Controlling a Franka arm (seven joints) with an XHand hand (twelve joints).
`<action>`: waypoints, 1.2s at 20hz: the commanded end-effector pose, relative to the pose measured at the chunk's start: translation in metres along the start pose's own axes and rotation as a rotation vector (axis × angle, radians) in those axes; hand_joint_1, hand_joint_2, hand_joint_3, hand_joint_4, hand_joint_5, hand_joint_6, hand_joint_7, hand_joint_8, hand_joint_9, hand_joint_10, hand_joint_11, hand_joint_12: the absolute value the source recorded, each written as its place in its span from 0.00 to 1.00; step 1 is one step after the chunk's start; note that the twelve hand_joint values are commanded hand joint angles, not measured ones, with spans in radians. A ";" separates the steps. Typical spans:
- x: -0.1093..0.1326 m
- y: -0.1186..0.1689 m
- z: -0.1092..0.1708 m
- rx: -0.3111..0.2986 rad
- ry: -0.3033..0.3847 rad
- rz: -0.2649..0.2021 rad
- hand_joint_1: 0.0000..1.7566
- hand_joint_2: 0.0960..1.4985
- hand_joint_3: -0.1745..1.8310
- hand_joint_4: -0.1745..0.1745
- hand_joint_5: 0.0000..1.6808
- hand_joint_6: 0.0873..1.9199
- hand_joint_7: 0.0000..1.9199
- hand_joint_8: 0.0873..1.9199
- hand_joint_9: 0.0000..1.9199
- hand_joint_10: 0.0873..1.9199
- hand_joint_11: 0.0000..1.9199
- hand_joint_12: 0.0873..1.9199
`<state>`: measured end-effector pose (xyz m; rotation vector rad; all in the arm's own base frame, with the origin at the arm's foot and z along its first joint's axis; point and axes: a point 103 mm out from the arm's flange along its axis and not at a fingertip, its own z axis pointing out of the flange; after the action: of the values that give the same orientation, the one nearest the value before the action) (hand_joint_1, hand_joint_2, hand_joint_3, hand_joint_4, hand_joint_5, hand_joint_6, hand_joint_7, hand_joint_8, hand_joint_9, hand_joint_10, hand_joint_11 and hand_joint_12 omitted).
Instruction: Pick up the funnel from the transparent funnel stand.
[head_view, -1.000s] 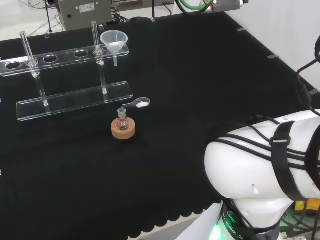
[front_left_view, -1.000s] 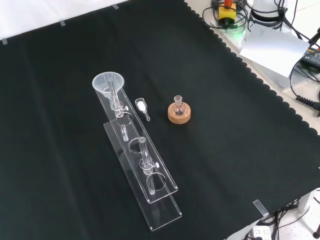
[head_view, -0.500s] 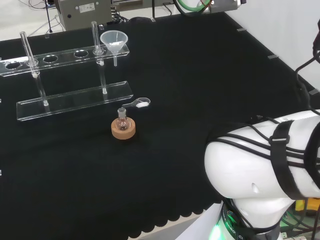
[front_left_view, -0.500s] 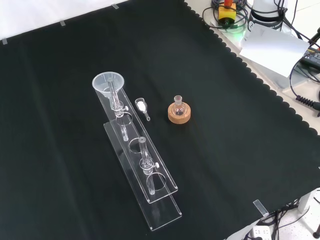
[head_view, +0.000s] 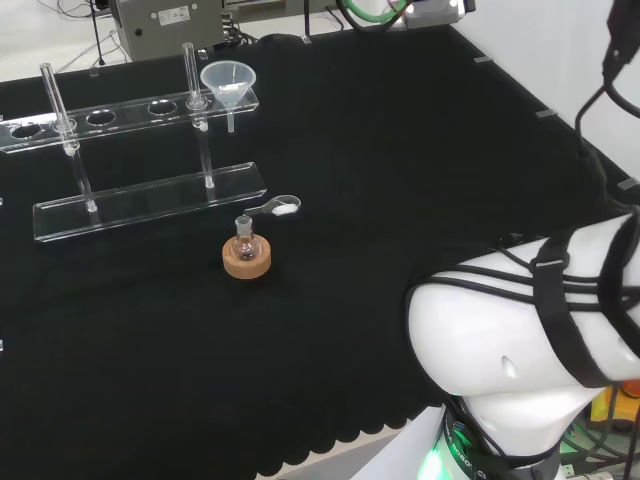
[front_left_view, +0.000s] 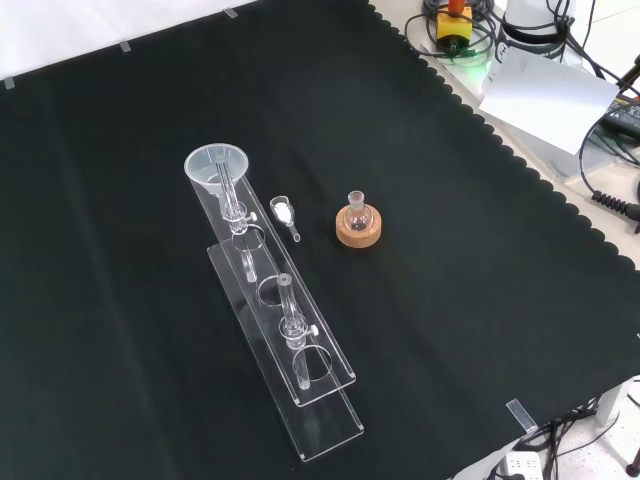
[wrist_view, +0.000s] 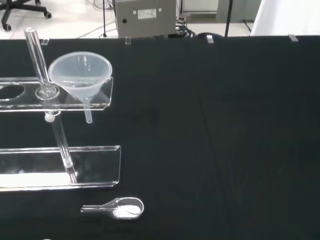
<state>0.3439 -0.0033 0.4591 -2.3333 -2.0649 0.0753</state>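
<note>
Black cloth (front_left_view: 470, 300) covers the bench, scalloped along its edge in the front view, with pale floor, cables and a grey equipment box (head_view: 165, 25) beyond the far side in the head view. The arm's white link (head_view: 520, 350), wrapped in black cables, bulks at the right of the head view; the state of the fingers cannot be told from these views. The funnel (head_view: 229, 83) still sits in the end hole of the transparent funnel stand (head_view: 150, 205), upright, its stem hanging below the top shelf (in the front view the funnel (front_left_view: 216, 167) is at the stand's upper end, in the wrist view (wrist_view: 81, 75) next to an upright glass rod). The stand (front_left_view: 285, 350) is a two-tier clear rack: a base plate, two posts, and a top shelf with round holes, the other holes holding nothing visible. Near the stand's base lies a small clear spoon-like scoop (front_left_view: 284, 213) with a white substance in its bowl, plainly seen in the wrist view (wrist_view: 120, 208). Just beside it a small round flask (front_left_view: 358, 208) stands upright on a cork ring (head_view: 246, 262); its contents cannot be made out. Scoop and cork ring are near each other but apart.
</note>
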 end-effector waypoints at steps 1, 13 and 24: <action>0.001 0.055 0.017 0.031 -0.010 -0.003 0.00 0.82 0.28 0.48 0.15 0.00 0.02 0.23 0.10 0.29 0.03 0.69; 0.009 0.172 0.062 0.083 0.030 -0.060 0.00 0.81 0.26 0.47 0.15 0.00 0.03 0.23 0.11 0.30 0.02 0.71; 0.043 0.210 0.106 0.136 0.032 -0.122 0.06 0.77 0.24 0.45 0.15 0.00 0.04 0.25 0.13 0.31 0.02 0.71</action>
<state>0.5155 -0.0073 0.3799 -2.1995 -2.0738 0.1791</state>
